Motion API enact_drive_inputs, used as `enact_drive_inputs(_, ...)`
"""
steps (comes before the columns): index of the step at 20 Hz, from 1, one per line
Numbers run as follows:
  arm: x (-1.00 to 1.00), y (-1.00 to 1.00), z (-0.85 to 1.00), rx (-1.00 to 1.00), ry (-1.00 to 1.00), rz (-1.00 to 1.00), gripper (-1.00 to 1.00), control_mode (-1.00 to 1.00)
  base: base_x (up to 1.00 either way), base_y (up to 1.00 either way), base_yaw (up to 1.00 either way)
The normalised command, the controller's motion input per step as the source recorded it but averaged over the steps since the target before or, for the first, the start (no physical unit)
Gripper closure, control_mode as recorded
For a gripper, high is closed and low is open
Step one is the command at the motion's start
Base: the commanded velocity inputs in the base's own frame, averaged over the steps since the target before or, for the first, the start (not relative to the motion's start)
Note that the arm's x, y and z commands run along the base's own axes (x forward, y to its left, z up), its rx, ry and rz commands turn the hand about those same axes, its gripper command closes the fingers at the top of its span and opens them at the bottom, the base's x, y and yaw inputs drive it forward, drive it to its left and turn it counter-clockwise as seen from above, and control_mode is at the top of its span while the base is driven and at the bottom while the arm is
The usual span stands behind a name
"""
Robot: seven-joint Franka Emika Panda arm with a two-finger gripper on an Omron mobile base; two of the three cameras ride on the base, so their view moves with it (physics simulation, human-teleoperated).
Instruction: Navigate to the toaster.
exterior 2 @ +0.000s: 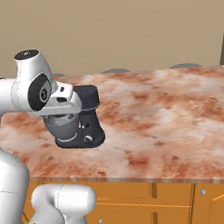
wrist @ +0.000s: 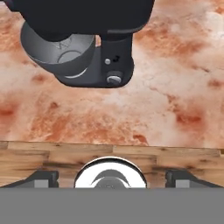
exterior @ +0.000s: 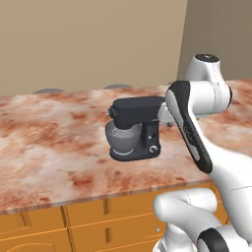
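**Searching for the toaster: stand mixer ahead instead**

Facing a marble-patterned table (exterior: 59, 147) with orange cabinet fronts (exterior: 98, 216) below. One appliance stands on it: a dark grey stand mixer (exterior: 135, 129) with a grey bowl (exterior: 120, 138) under its head. In the left base view it sits near centre; in the right base view it is at about 9 o'clock (exterior 2: 80, 123), partly behind the arm's wrist.

No four-slot toaster on the stretch of table pictured here; its whereabouts cannot be told. Judgement: the base needs to drive on along the table until it comes into frame.

End effector (wrist: 109, 177): the two dark fingertips (wrist: 41, 178) stand well apart at the bottom of the hand view, nothing between them, so released and empty. It hangs over the table's wooden front edge, pointing at the mixer (wrist: 83, 43).

Handling, as a guess: a toaster of this kind should be rigid, boxy and moderately heavy, with smooth sides. The task is only to reach it, so no hold is called for.
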Motion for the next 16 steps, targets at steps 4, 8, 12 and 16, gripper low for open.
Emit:
enact_drive_inputs(4, -1.00, 0.00, -0.04, 0.00, 0.03, 0.00, -1.00, -1.00, 0.00, 0.00, 0.00)
enact_drive_inputs(8, -0.91, 0.00, -0.02, 0.00, 0.03, 0.00, -1.00, -1.00, 0.00, 0.00, 0.00)
enact_drive_inputs(12, -0.44, 0.00, 0.00, 0.00, 0.00, 0.00, -1.00, 1.00, -0.11, 0.00, 0.00)
enact_drive_inputs(16, 0.00, 0.00, 0.00, 0.00, 0.00, 0.00, -1.00, 1.00, -0.33, 0.09, 0.02)
